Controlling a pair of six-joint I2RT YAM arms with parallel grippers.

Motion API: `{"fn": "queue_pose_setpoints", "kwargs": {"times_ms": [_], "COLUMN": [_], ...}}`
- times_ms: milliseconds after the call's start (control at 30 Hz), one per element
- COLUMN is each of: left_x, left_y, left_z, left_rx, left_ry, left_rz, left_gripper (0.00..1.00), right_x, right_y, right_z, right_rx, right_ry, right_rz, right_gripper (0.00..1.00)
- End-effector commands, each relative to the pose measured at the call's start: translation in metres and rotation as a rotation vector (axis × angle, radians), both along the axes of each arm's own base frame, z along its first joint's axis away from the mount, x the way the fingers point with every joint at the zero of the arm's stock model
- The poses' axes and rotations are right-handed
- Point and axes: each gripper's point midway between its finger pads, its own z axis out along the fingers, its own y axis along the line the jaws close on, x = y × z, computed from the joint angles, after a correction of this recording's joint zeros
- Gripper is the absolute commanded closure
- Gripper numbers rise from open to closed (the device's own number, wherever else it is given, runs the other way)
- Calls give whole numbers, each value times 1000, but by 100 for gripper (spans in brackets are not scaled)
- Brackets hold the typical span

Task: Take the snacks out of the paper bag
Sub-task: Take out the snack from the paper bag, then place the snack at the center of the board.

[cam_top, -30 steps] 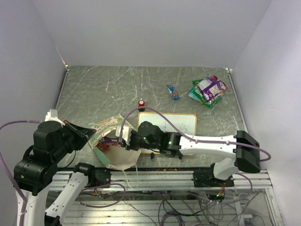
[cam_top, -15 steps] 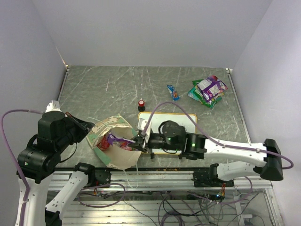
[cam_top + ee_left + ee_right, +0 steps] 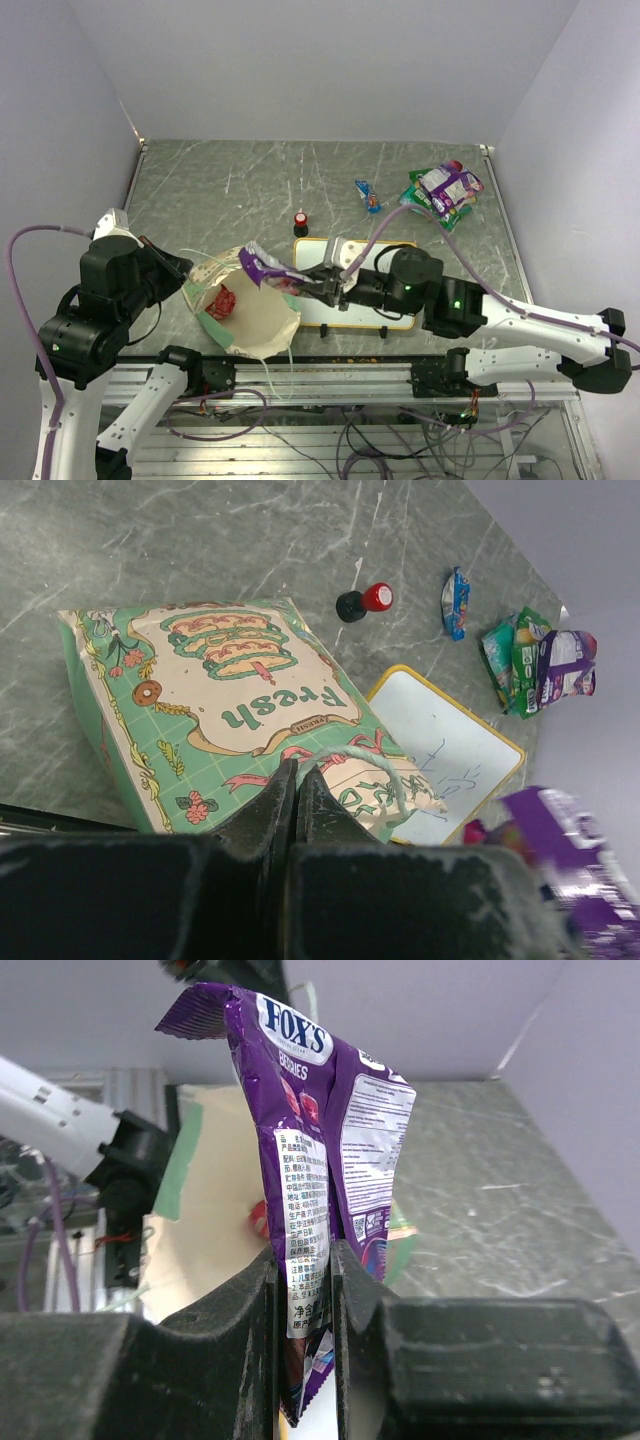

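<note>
The paper bag [image 3: 250, 318] lies on its side at the near left, mouth facing right, printed face up [image 3: 230, 700]. My left gripper [image 3: 297, 770] is shut on its pale string handle [image 3: 365, 752] and sits at the bag's left rim [image 3: 183, 270]. Over the bag's mouth, the right gripper [image 3: 320, 283] is shut on a purple-and-white snack packet [image 3: 262, 268], which stands upright between the fingers [image 3: 310, 1110]. A red snack [image 3: 222, 300] shows inside the bag [image 3: 215, 1210]. More snacks [image 3: 443, 192] lie piled at the back right, with a small blue packet [image 3: 368, 195] beside them.
A wood-framed whiteboard [image 3: 385, 262] lies under the right forearm, just right of the bag. The small red-topped black knob [image 3: 301, 217] stands behind it. Grey walls close in the table on the left, back and right.
The right gripper has drawn back to the right out of the bag's mouth, bringing the purple packet up and out with it. The left gripper keeps its hold on the handle.
</note>
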Motion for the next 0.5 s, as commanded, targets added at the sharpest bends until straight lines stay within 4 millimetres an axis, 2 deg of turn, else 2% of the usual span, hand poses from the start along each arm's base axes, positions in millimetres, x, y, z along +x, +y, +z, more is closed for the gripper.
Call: {"fn": "queue_pose_setpoints", "kwargs": {"times_ms": [0,100,200,267,333,467], "left_x": [6,5,7,8,6,-3], "left_y": [4,2,-6,-15,-25,-37], "left_z": [2,5,10,11,11,-1], "left_rx": [42,33,1,-23,-50,-69], "left_ry": [-43,-53,-55,-38,-21,28], "left_rz": [-2,-11,-44,-77,-126,-206], "left_gripper": [93,93,93,93,93,93], "right_x": [24,54,99,127,165,239], "right_y": [-33,-51,-78,-85,-82,-94], "right_z": [64,73,61,52,30,-13], "right_rx": [112,130,70,17,-53,-150], "right_ry": [-146,-179,-240,-280,-228,-117], "right_rz": [-161,-358,-674,-807,-868,-1035], "right_gripper": [100,100,100,100,100,100]}}
